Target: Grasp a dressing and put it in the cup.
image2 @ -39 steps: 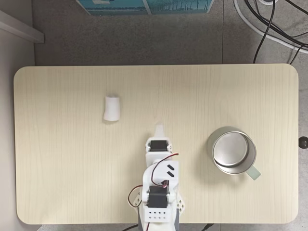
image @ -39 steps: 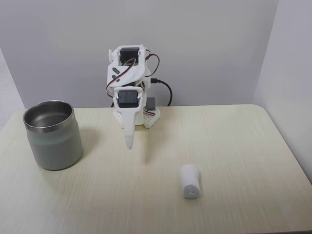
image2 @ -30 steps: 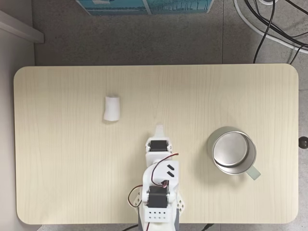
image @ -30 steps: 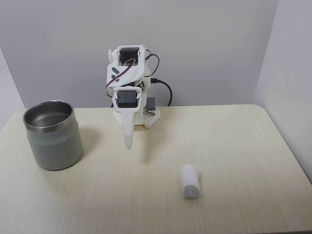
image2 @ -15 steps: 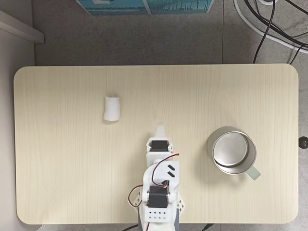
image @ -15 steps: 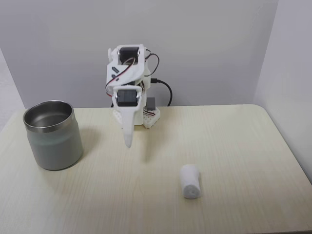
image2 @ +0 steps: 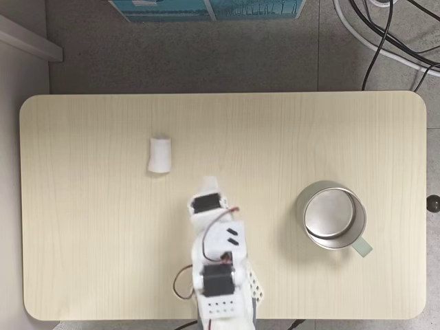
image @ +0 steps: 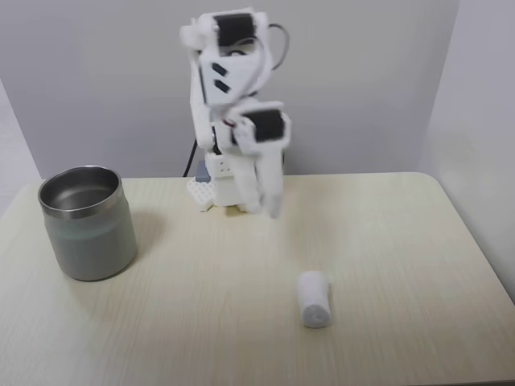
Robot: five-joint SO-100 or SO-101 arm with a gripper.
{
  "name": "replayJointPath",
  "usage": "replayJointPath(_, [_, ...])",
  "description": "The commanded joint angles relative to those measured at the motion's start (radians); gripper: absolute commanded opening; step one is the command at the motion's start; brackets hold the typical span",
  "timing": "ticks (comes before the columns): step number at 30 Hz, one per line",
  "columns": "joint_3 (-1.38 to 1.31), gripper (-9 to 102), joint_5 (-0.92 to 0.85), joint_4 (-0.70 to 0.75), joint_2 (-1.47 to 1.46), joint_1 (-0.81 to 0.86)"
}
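The dressing is a small white roll lying on its side on the wooden table. The cup, a squat steel tumbler, stands upright at the far side of the table from it, with nothing in it. My white gripper hangs above the table, blurred by motion, its fingers parted in two tips holding nothing. It points down in one fixed view and sits a short way from the dressing, between the roll and the arm's base.
The arm's base stands at the table's edge, at mid-length. Walls rise behind and at the right of the table. Cables and a blue box lie on the floor beyond the far edge.
The arm has risen and swung from straight ahead toward the dressing's side. The gripper's tip now sits nearer the roll. Dressing and cup have not moved.
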Motion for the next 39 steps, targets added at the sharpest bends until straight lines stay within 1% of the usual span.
replayJointPath(1, [0.204, 17, -0.132, 0.109, 0.224, -0.048])
replayJointPath(4, [0.281, 20, -0.255, 0.163, 0.391, -0.086])
replayJointPath(10, [0.344, 21, -0.382, 0.144, 0.630, -0.158])
replayJointPath(21, [0.333, 22, -0.388, -0.032, 0.792, -0.212])
replayJointPath(33, [0.322, 21, -0.407, -0.173, 0.992, -0.196])
replayJointPath(37, [0.321, 18, -0.426, -0.173, 0.991, -0.187])
replayJointPath(38, [0.318, 15, -0.434, -0.173, 0.991, -0.187])
replayJointPath(39, [0.314, 10, -0.442, -0.172, 0.991, -0.189])
